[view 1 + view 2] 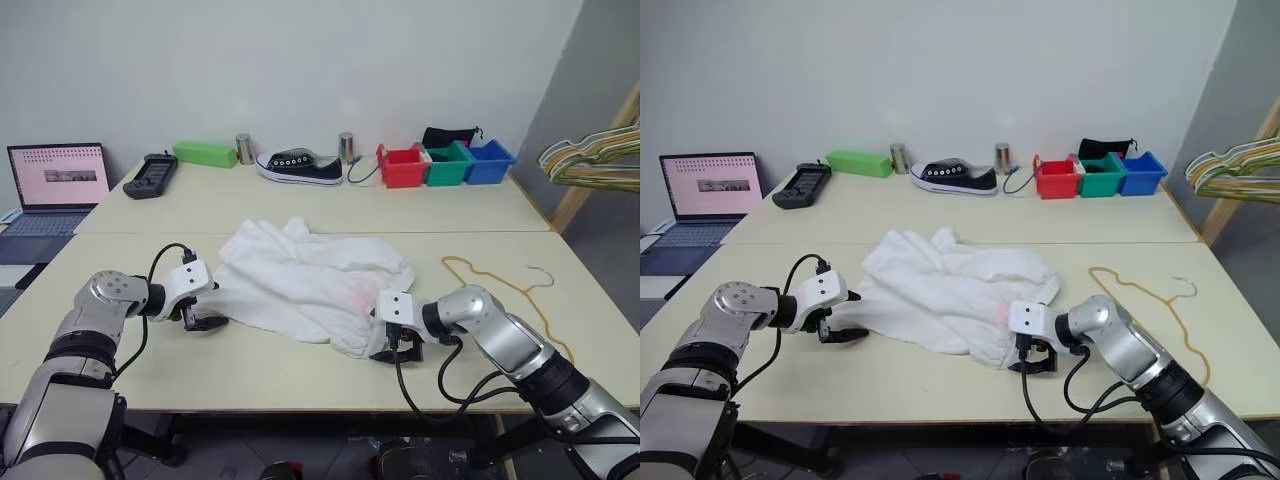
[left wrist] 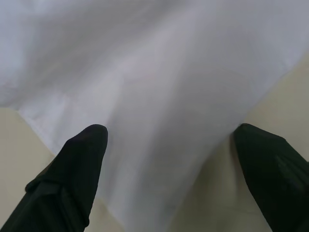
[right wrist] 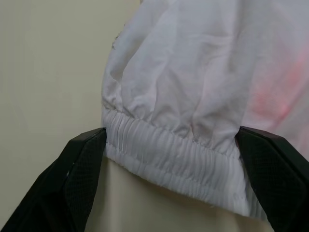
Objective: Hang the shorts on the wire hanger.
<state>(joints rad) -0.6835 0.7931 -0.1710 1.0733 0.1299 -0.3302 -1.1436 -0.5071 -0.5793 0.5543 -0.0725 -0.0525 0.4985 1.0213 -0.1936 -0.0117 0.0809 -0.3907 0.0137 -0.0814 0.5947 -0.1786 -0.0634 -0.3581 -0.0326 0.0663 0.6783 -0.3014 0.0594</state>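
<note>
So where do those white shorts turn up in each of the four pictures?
Left eye view: the shorts lie mid-table, between the two grippers.
Right eye view: the shorts lie in the same spot.
Left wrist view: plain white cloth reaches down between the black fingers.
Right wrist view: the gathered waistband spans the gap between the fingers.
Shared landmark: the pale table.

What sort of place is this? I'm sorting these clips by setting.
Probably a lab or test room, not a home: plain pale tables pushed together before a bare wall, an open laptop at one side, and a row of props: a sneaker and red, green and blue bins.
</note>
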